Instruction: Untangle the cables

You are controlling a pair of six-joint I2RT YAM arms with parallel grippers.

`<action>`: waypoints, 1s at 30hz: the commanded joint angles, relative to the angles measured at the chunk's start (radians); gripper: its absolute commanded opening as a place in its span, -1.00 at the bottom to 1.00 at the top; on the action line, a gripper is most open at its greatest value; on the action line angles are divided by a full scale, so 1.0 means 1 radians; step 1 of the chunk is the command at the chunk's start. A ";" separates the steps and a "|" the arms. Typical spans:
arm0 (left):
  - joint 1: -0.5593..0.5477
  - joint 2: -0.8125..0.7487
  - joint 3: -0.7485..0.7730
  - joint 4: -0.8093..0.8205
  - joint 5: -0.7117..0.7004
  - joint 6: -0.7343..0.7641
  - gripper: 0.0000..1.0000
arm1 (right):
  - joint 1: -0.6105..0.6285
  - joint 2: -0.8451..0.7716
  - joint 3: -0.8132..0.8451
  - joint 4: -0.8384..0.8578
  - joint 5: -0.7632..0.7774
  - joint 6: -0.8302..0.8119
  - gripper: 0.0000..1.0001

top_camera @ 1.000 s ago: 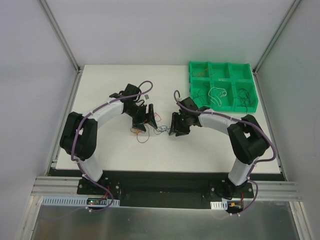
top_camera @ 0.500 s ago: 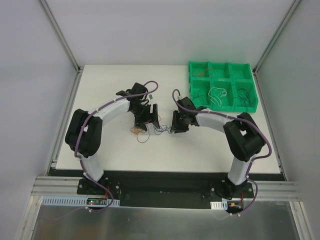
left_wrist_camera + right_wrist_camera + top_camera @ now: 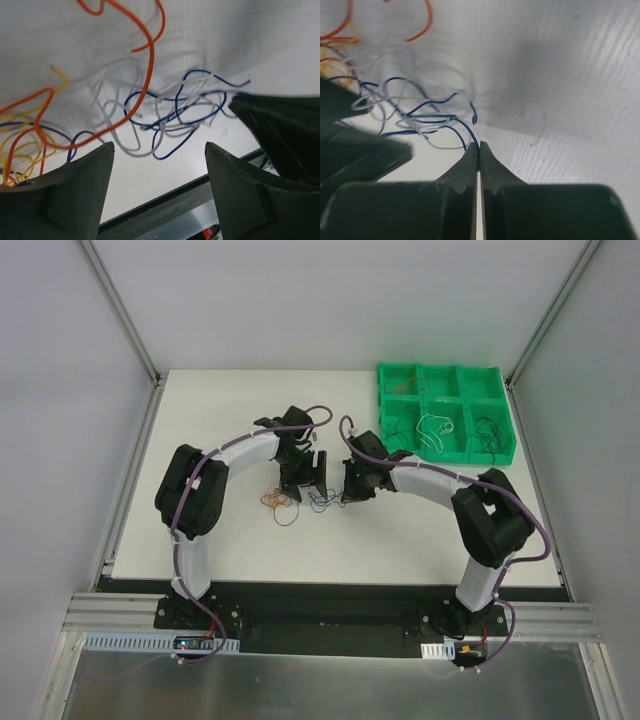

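Observation:
A loose tangle of thin cables lies on the white table between the arms. Blue and white strands [image 3: 322, 501] lie to the right, orange and yellow ones [image 3: 275, 499] to the left. In the left wrist view the blue wire [image 3: 180, 107] and white wire [image 3: 115, 125] curl just beyond my open, empty left gripper [image 3: 159, 150], with an orange wire [image 3: 145, 75] crossing them. My right gripper [image 3: 478, 146] is shut on the blue wire [image 3: 427, 105] at its near end. In the top view the left gripper [image 3: 312, 480] and right gripper [image 3: 346, 492] flank the tangle.
A green tray [image 3: 446, 370] with several compartments stands at the back right and holds a few sorted wires, one white [image 3: 432, 427]. The table's near edge and a metal rail [image 3: 200, 200] show just under the left gripper. A small grey piece [image 3: 297, 433] is fixed to the left gripper.
My left arm has shifted slightly right, its gripper staying beside the blue and white strands. The right gripper has shifted slightly up and left, now pinching the blue wire.

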 commanded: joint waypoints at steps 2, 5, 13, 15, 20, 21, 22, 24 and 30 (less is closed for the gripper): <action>-0.037 0.086 0.103 -0.041 -0.055 0.013 0.46 | 0.018 -0.206 0.027 -0.076 -0.035 -0.019 -0.99; -0.043 0.139 0.113 -0.055 -0.085 0.030 0.42 | 0.019 -0.309 0.029 -0.102 -0.028 -0.011 -0.99; -0.010 0.213 0.090 -0.072 -0.093 0.047 0.20 | -0.050 -0.614 0.217 -0.228 -0.029 -0.077 -0.99; 0.006 0.209 0.077 -0.072 -0.096 0.053 0.14 | -0.060 -0.668 0.298 -0.251 0.000 -0.109 -0.99; 0.018 0.196 0.045 -0.069 -0.130 0.077 0.04 | -0.062 -0.686 0.547 -0.277 0.080 -0.169 -0.99; 0.020 0.195 0.039 -0.070 -0.136 0.082 0.04 | -0.062 -0.680 0.600 -0.283 0.101 -0.185 -0.99; 0.021 0.193 0.030 -0.069 -0.142 0.085 0.04 | -0.065 -0.671 0.648 -0.285 0.104 -0.202 -0.99; 0.024 0.187 0.013 -0.069 -0.148 0.088 0.03 | -0.076 -0.648 0.748 -0.292 0.170 -0.238 -0.99; 0.029 0.134 -0.016 -0.063 -0.158 0.105 0.04 | -0.160 -0.567 0.981 -0.343 0.204 -0.313 -0.99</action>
